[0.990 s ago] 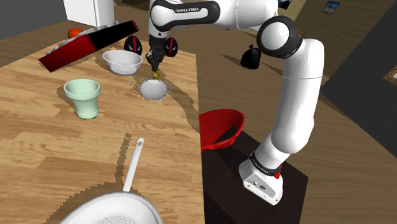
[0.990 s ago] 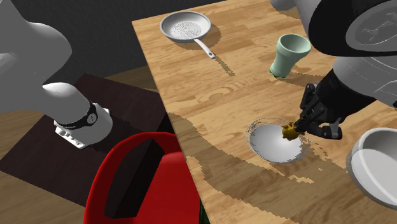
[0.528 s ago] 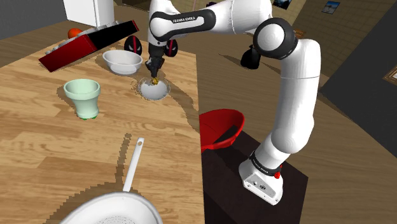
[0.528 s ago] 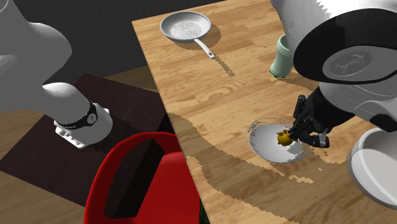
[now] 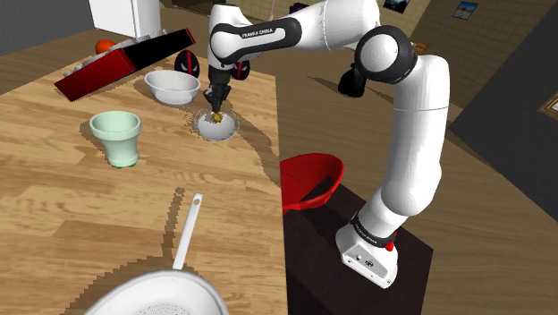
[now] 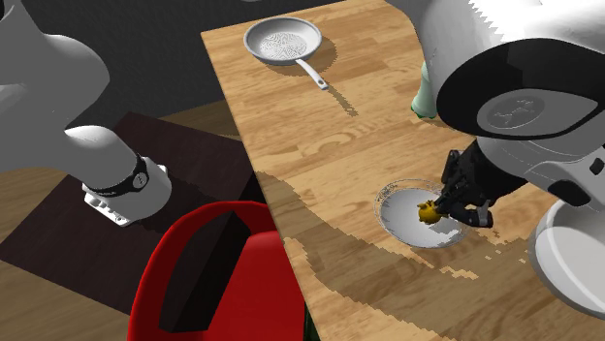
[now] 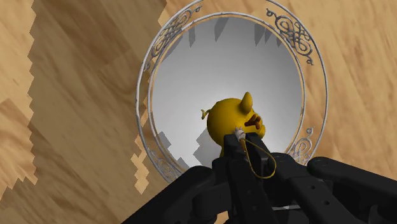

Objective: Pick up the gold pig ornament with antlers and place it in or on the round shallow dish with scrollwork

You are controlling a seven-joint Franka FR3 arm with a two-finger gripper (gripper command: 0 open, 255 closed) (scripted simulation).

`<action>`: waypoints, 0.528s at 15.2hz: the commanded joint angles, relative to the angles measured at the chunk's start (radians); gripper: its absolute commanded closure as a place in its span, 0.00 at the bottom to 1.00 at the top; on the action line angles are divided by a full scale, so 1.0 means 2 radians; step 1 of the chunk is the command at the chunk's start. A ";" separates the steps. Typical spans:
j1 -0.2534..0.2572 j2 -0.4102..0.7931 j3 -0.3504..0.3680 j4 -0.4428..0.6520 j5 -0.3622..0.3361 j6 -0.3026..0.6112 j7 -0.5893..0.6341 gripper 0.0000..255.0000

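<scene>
You had the gold pig ornament (image 7: 236, 119) over the scrollwork dish (image 7: 145, 95).
Your pincer (image 7: 245, 156) was clamped shut on the ornament's top, holding it within the dish's rim on the wooden bench (image 5: 134, 206); contact with the dish floor could not be confirmed.

One pig (image 7: 236, 121), one dish (image 7: 184, 76), one pan (image 6: 282, 41)

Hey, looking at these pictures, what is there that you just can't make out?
- Whether the gold pig ornament touches the dish floor: the gripper hides its underside in the wrist view, and it is too small in the shoulder view.
- Green cup: mostly behind the arm in the second exterior view.
- Pale pan: cut off by the shoulder view's bottom edge.
</scene>
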 commanded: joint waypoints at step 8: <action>0.000 -0.006 0.001 0.008 0.002 -0.014 -0.001 0.00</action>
